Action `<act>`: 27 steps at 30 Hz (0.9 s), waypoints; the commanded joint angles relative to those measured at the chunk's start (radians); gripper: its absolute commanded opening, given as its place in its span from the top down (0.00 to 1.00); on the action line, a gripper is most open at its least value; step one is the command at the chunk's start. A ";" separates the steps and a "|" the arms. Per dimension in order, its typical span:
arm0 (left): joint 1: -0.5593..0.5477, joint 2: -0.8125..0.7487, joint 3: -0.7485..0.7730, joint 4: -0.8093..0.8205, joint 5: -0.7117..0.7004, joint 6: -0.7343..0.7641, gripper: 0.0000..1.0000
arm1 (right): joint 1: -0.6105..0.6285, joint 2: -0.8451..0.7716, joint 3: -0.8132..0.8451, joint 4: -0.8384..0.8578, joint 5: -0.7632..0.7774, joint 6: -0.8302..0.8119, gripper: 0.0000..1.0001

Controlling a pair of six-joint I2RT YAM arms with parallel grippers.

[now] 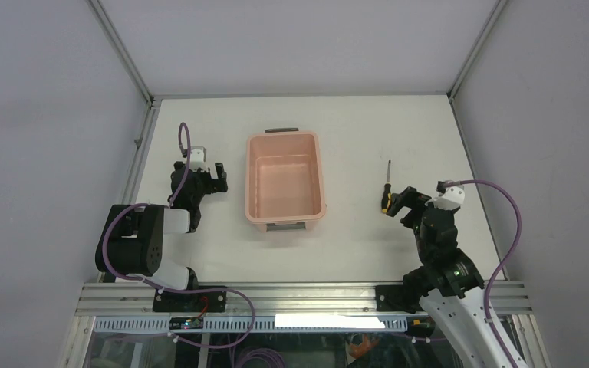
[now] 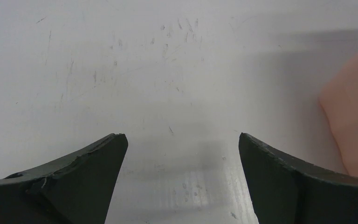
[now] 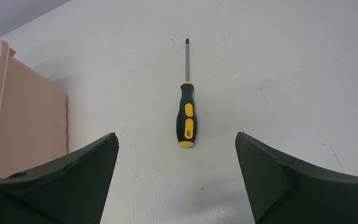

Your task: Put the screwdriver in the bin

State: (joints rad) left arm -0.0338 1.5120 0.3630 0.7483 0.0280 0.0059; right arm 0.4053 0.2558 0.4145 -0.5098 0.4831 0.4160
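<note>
Nothing is done yet: the slim screwdriver, with a yellow-and-black handle and thin metal shaft, lies on the white table at 3 o'clock of the empty salmon-pink plastic bin. The right gripper hangs spread and empty by its handle, and the left gripper, also released, sits at the bin's 9 o'clock. Grasp, carry and drop all remain.

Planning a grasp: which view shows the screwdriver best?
The right wrist view: the screwdriver lies whole and centred, handle nearest the camera, tip pointing away. The top external view shows it small, handle end beside the right tool. The left wrist view shows none of it.
</note>
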 commanded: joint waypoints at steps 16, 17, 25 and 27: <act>-0.010 -0.005 0.017 0.062 0.009 -0.015 0.01 | 0.001 0.562 0.818 -0.129 -0.018 -0.260 0.03; -0.010 -0.005 0.018 0.064 0.009 -0.015 0.01 | 0.001 0.660 0.949 -0.237 0.005 -0.257 0.02; -0.010 -0.004 0.017 0.063 0.008 -0.015 0.01 | -0.166 1.298 1.591 -0.854 -0.194 -0.197 0.01; -0.011 -0.004 0.018 0.063 0.009 -0.015 0.01 | -0.226 1.362 1.534 -0.833 -0.321 -0.205 0.01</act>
State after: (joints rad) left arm -0.0338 1.5120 0.3630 0.7483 0.0280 0.0059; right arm 0.2821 1.4834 1.9892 -1.0775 0.4080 0.2161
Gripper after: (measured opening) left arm 0.991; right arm 0.990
